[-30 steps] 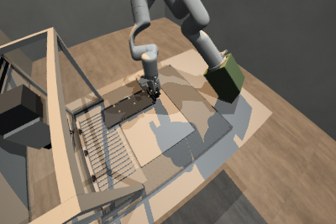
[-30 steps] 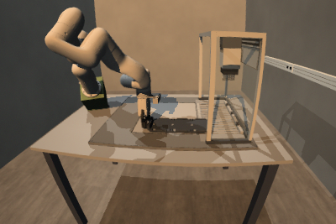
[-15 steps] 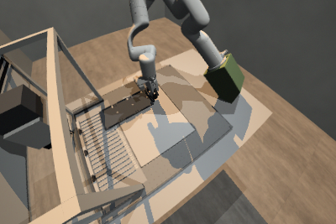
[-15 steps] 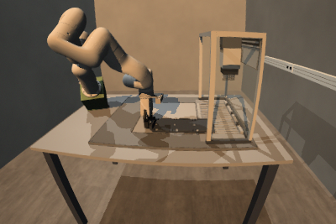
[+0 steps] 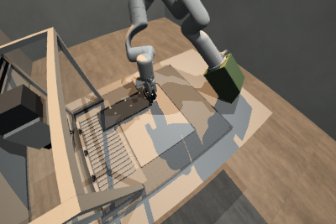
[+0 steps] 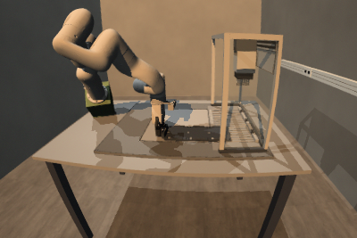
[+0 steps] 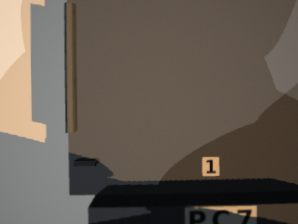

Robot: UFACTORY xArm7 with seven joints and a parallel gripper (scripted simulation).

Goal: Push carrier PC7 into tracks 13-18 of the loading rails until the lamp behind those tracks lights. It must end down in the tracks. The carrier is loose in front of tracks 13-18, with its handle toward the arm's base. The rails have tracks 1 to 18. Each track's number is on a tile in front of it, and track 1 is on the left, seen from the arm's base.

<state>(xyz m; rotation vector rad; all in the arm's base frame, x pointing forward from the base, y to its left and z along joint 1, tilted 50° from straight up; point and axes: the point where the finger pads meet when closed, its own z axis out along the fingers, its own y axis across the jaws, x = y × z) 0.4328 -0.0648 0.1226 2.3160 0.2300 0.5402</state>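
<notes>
Carrier PC7 (image 5: 126,110) (image 6: 196,133) is a dark flat plate on the grey mat (image 5: 202,132). Its far end is at the front of the loading rails (image 5: 105,157) (image 6: 236,124), at their far-side tracks. In the wrist view its PC7 label (image 7: 220,217) sits at the bottom edge with a tile marked 1 (image 7: 210,166) just above. My gripper (image 5: 151,95) (image 6: 161,133) is open, points down and stands low at the carrier's handle end, the end toward the arm's base. I cannot see the fingertips in the wrist view. The small lamps (image 5: 86,153) behind the rails look dark.
A tall wooden frame (image 5: 59,111) (image 6: 225,91) encloses the rails, with a dark box (image 5: 21,115) hanging inside over them. The arm's green base block (image 5: 224,77) (image 6: 99,100) stands off the mat, beyond the edge opposite the rails. A thin wooden strip (image 7: 71,67) runs along the left in the wrist view.
</notes>
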